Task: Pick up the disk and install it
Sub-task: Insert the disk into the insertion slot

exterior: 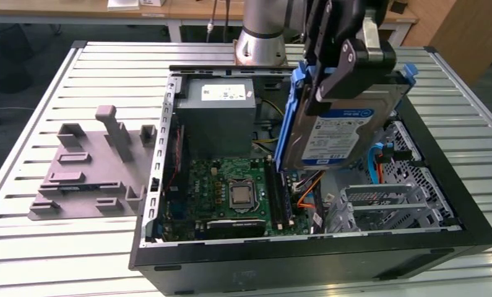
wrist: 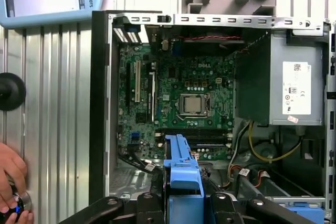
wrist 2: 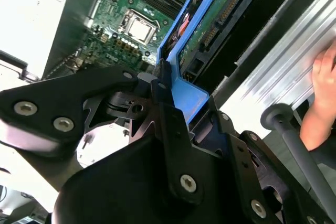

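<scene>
Roughly mid-scene in the exterior view, the robot arm's black tool holds the disk in the air above an open computer case. The case lies on its side on a slatted metal bench. The tool is clamped narrow on the disk's upper end. Its fingertips are hidden against the drive and its blue carrier bracket, so the exact contact points are hard to make out. The disk hangs nearly upright and slightly tilted, with its white-and-blue label facing the camera. Its lower edge sits low over the case interior, near orange and blue cables. Whether it touches anything there cannot be told.

Inside the case are a green motherboard, a grey power supply box and a perforated metal drive cage toward the exterior view's right. The disk blocks part of the interior behind it. On the bench toward the exterior view's left, close beside the case, stands a grey fixture with upright posts.

In the second wrist view the tool's black links crowd the foreground with the blue bracket gripped between them. The drive's green circuit-board face shows beyond. A person's hand, cut off by the frame edge, rests on the bench beside a black handle.

In the first wrist view the bracket is seen end-on and hides the drive body. The hand is again cut off at the edge.
</scene>
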